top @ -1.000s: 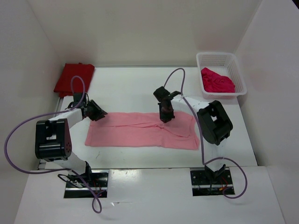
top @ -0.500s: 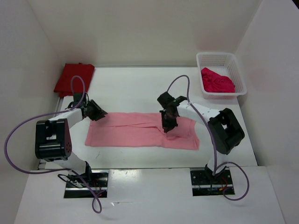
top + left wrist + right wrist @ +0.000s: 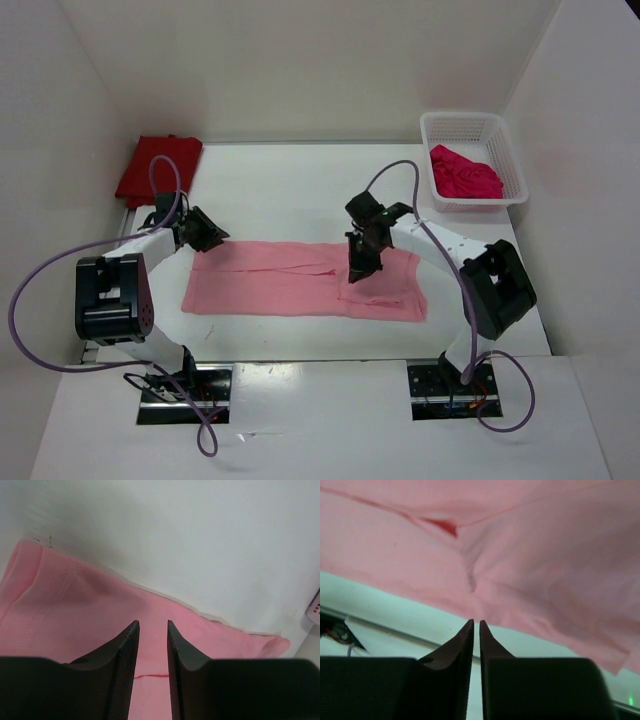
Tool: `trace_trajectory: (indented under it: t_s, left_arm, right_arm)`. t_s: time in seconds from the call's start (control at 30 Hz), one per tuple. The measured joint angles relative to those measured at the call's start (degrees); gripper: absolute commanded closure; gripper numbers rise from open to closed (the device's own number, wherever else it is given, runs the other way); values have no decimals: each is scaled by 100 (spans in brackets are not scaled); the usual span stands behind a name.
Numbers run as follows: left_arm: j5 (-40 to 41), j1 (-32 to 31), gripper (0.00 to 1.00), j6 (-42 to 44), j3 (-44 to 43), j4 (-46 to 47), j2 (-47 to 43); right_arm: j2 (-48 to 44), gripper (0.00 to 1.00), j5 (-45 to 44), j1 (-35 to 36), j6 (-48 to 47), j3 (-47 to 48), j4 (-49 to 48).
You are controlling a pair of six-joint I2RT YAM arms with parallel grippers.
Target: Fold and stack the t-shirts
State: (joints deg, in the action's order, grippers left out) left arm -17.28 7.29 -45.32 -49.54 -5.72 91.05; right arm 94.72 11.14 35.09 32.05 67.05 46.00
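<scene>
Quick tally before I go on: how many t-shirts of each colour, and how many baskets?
Dark red cloth t-shirt: 1
Light pink cloth t-shirt: 1
Bright crimson-pink cloth t-shirt: 1
White plastic mesh basket: 1
Total: 4

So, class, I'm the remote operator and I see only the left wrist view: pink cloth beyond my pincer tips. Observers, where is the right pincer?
Observer: The right pincer hangs over the right part of the light pink shirt, which lies spread across the table.
Operator: Any other shirts out there?
Observer: A dark red shirt lies at the far left corner, by the wall.
Operator: And the third?
Observer: A crimson-pink shirt sits crumpled in the white basket at the far right.
</scene>
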Motion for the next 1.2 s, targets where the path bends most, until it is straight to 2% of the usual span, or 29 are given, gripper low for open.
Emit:
trace_trajectory:
  t_s: [0.03,0.1,0.4,0.57,0.63,0.9,1.0,1.1,1.2]
  left_arm:
    - [0,-9,64,2,-9,0,0]
    - [0,-37,64,9,-26,-22,0]
    - [-17,-240,61,15,-52,2,142]
    - [-374,483,61,-42,-7,94,713]
    - [-745,789,59,-195,-9,140,883]
    - [-1237,1248,57,-586,149,350,942]
    - [-1300,1436,57,-684,186,348,907]
    - [-1231,1506,57,-739,188,236,684]
    - [-1145,1342,57,-745,94,140,284]
  right_arm:
    - [0,96,-52,-74,24,-22,-50]
    - [2,100,-229,-181,76,-166,-219]
    - [-275,100,-931,-426,544,-1300,-415]
    - [-608,100,-1032,-841,920,-1543,-463]
    - [-608,100,-957,-855,1091,-1694,-575]
    - [-1141,100,-570,-833,1958,-2538,-868]
    - [-1628,100,-649,-863,2168,-2579,-745]
    - [-2197,100,-638,-1185,2098,-2334,-732]
    - [-2017,100,-634,-1644,1858,-1738,-905]
